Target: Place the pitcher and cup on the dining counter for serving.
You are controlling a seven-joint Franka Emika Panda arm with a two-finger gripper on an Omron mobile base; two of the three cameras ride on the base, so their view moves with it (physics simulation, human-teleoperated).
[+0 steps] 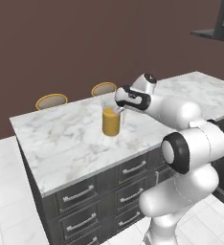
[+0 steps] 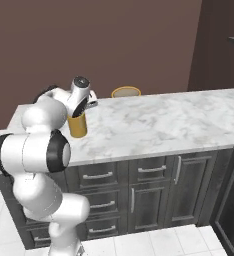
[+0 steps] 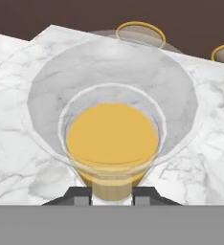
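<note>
left base view: the dining desk (image 1: pixel 61 139), a long white marble slab over dark drawers (image 1: pixel 78 194), runs from the left edge to the upper right of the frame. two tan-rimmed stools (image 1: pixel 51 101) peek over its far edge at upper centre. the white arm rises from the lower right and bends toward the middle of the frame, ending at the pitcher (image 1: pixel 111 119). the pitcher is held upright above the desk, centre of the frame, about half full of orange liquid. the pincer (image 1: pixel 117 109) sits at the pitcher's rim; in the hand view its dark tips flank the near wall at the bottom centre, narrow around the glass, so it appears to be gripping the pitcher (contact itself is hard to confirm through the clear wall).

judging by this, the pitcher half of the task is at the carrying stage: base apparently still above the marble. the next move calls for moving it on across the marble and setting it down, spreading the fingers and lifting straight off without tipping it, then fetching the green cup.
</note>
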